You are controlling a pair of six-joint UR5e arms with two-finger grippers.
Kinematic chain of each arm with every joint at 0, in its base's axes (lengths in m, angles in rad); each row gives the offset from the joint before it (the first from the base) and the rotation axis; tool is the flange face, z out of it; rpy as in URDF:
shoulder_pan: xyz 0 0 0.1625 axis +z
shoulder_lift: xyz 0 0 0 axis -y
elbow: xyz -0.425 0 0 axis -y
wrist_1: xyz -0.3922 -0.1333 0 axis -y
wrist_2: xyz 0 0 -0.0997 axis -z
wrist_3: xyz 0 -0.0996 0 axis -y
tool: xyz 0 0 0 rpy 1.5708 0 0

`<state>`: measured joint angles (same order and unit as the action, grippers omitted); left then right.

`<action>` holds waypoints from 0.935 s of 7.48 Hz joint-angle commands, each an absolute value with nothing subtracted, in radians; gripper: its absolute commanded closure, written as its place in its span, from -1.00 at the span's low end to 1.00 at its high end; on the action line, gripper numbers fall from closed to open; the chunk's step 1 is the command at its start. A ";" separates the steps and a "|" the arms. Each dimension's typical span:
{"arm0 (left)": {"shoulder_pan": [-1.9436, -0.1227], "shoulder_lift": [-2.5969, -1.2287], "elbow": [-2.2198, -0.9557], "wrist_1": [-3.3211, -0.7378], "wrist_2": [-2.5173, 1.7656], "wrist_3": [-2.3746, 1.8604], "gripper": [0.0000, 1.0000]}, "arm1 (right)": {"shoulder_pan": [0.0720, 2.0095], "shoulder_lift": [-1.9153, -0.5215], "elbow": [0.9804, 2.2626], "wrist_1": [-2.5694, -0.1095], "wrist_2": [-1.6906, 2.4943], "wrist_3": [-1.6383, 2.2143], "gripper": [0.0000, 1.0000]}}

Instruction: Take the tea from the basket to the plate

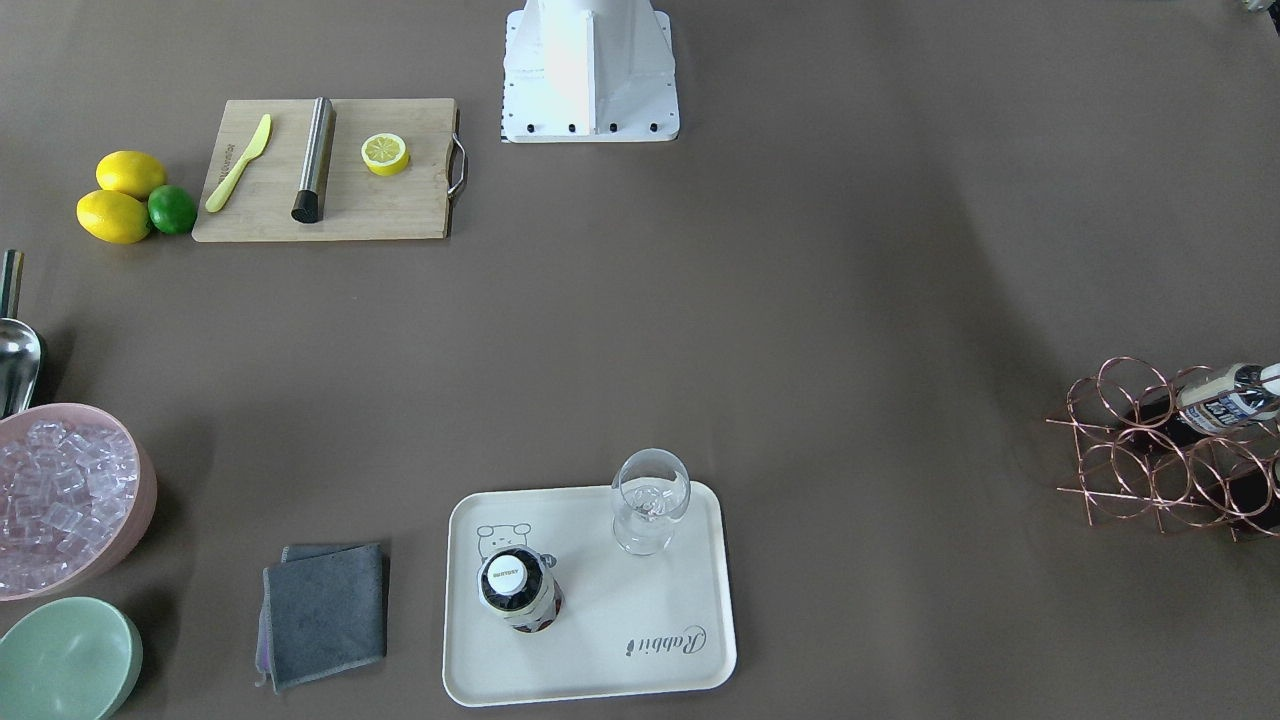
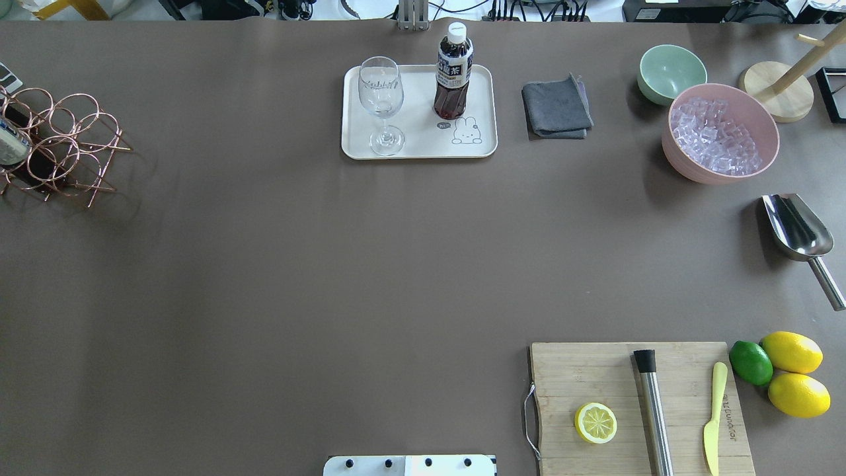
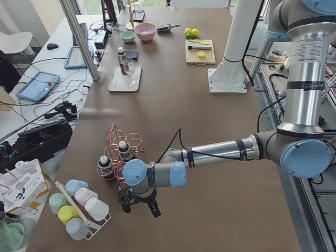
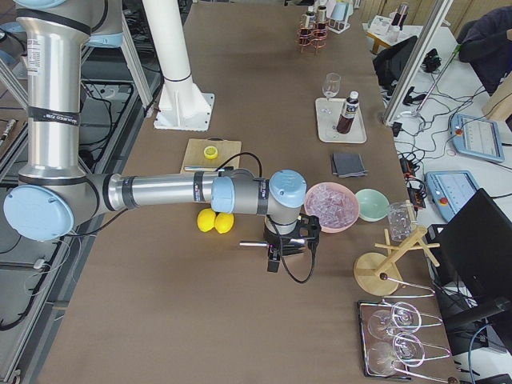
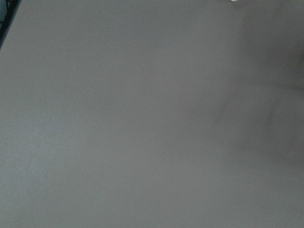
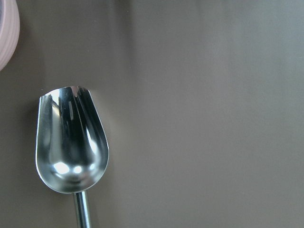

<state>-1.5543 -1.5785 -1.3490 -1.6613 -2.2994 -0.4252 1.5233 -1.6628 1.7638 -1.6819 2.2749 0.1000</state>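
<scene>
The tea [image 2: 453, 79] stands upright on the plate [image 2: 423, 135], cap up, in the plate's far right part, close to the small printed drawing. A wine glass [image 2: 381, 96] stands on the same plate to the left of it, apart from the bottle. The plate sits at the far edge of the table [image 2: 297, 277], about midway along.

Neither hand is near the bottle. The left gripper [image 3: 140, 206] hangs over bare table out at the left end, just beside the basket [image 2: 56, 142], where two like bottles [image 3: 125, 151] sit in the rings. It shows only in the left side view, with its fingers spread open. The right gripper [image 4: 286, 250] is at the opposite end, well right of the tea, high over the table beside the pink bowl [image 2: 720, 173] of ice. Its wrist camera looks straight down on a metal scoop [image 6: 71, 142]. This gripper is spread open too.
</scene>
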 commanded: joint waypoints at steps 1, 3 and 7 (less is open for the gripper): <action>-1.554 -1.578 -1.351 -1.661 -2.299 -0.425 -0.97 | 1.526 -1.658 1.764 -1.664 2.278 0.098 -0.99; -1.554 -1.578 -1.351 -1.661 -2.299 -0.425 -0.97 | 1.526 -1.652 1.770 -1.661 2.278 0.083 -0.99; -1.554 -1.578 -1.353 -1.661 -2.299 -0.425 -0.97 | 1.546 -1.657 1.746 -1.664 2.279 -0.047 -0.99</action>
<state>-1.5539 -1.5785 -1.3515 -1.6613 -2.2995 -0.4249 1.5315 -1.6536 1.7608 -1.6626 2.2769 -0.0068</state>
